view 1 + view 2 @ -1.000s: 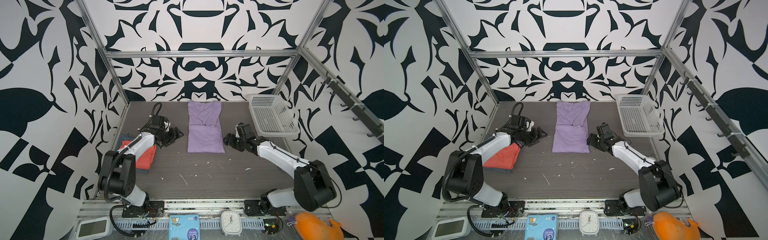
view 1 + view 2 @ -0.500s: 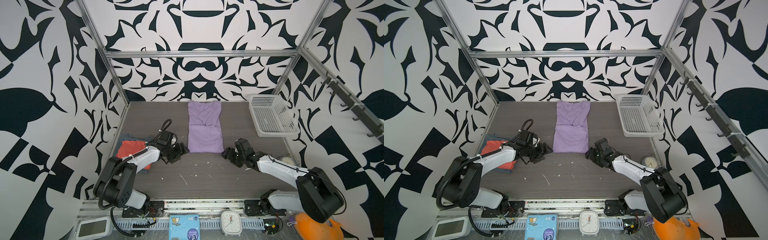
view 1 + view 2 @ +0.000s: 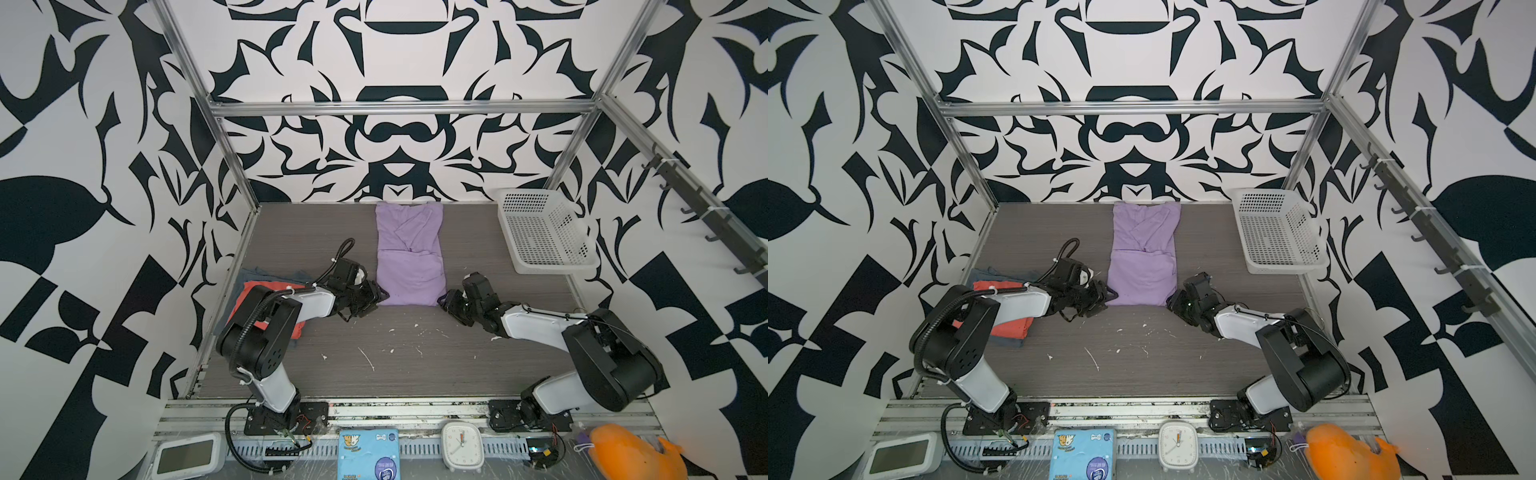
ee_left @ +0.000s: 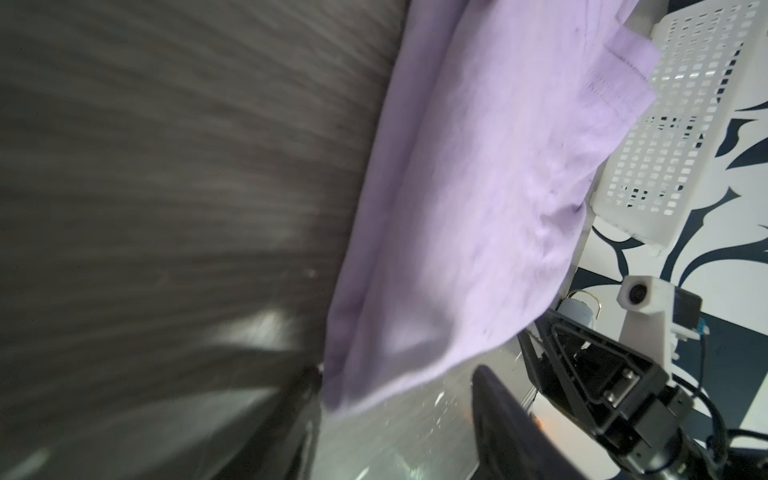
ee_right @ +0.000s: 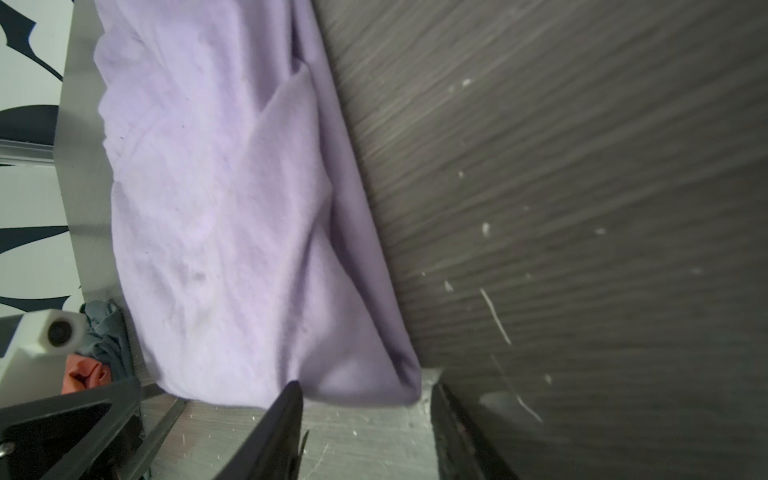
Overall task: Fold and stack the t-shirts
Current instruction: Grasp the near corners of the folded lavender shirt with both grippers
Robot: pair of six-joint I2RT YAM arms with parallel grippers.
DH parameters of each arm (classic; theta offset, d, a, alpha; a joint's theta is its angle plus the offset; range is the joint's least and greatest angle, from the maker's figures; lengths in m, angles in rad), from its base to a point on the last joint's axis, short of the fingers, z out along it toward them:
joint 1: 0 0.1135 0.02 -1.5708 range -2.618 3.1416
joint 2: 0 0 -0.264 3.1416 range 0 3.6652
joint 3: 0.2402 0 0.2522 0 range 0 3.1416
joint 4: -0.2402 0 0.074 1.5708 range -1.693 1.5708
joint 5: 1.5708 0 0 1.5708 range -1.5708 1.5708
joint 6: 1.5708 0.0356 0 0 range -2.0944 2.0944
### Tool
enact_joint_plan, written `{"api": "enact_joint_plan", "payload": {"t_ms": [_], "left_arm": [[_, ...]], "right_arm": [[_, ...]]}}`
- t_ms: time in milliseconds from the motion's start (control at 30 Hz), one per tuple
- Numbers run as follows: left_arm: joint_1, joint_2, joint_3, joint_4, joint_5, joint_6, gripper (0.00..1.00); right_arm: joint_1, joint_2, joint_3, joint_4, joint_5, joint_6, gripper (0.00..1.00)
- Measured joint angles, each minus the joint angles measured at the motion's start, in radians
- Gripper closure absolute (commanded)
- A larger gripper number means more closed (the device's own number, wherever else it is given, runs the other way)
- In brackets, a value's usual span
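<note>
The lavender t-shirt (image 3: 409, 257) (image 3: 1144, 257) lies folded into a narrow strip at the back middle of the table. My left gripper (image 3: 380, 297) (image 3: 1106, 297) is at its near left corner. In the left wrist view the open left gripper (image 4: 399, 407) has that corner of the lavender t-shirt (image 4: 457, 208) between its jaws. My right gripper (image 3: 442, 299) (image 3: 1171, 301) is at the near right corner. The right wrist view shows the right gripper (image 5: 365, 411) open, with the lavender corner (image 5: 365, 382) at its fingertips. The coral-red t-shirt (image 3: 245, 291) (image 3: 1013, 326) rests on the grey-blue t-shirt (image 3: 257, 274) (image 3: 992, 274) at the left.
A white perforated basket (image 3: 544, 232) (image 3: 1275, 232) stands at the back right. Along the front rail lie a white device (image 3: 187, 457), a blue packet (image 3: 368, 453), a clock (image 3: 462, 445) and an orange plush toy (image 3: 631, 453). White scraps dot the table's front half.
Both grippers have moved nearer and inward to the lavender shirt's near corners, and their jaws have narrowed. The shirts have not moved.
</note>
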Motion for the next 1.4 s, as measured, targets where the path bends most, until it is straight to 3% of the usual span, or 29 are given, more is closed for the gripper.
{"api": "enact_joint_plan", "payload": {"t_ms": [100,200,300,533,667,867,1100,1233,1400], "left_arm": [[-0.003,0.018,0.002,0.026,0.004,-0.012,0.59],[-0.004,0.030,0.001,0.030,-0.010,-0.018,0.80],[-0.004,0.044,0.003,0.023,-0.025,-0.017,0.99],[-0.005,0.039,0.004,0.015,-0.039,-0.016,1.00],[-0.016,-0.003,-0.024,-0.020,-0.055,-0.017,1.00],[-0.091,-0.150,-0.137,-0.095,-0.076,-0.059,1.00],[-0.250,-0.442,-0.225,-0.261,-0.123,-0.166,1.00],[-0.257,-0.557,-0.184,-0.351,-0.170,-0.176,1.00],[-0.225,-0.510,0.005,-0.425,-0.211,-0.098,1.00]], "right_arm": [[0.000,0.018,0.002,0.003,0.005,0.008,0.74],[0.000,0.032,0.005,0.003,0.011,0.008,0.92],[0.000,0.051,0.018,-0.003,0.015,0.000,1.00],[0.005,0.040,0.036,-0.043,0.018,-0.032,1.00],[0.033,-0.048,0.033,-0.119,0.015,-0.054,1.00],[0.121,-0.317,-0.034,-0.295,0.023,-0.064,1.00],[0.219,-0.611,-0.064,-0.546,0.043,-0.048,1.00],[0.243,-0.669,-0.043,-0.620,0.067,-0.058,1.00],[0.244,-0.580,0.127,-0.659,0.142,-0.157,1.00]]}}
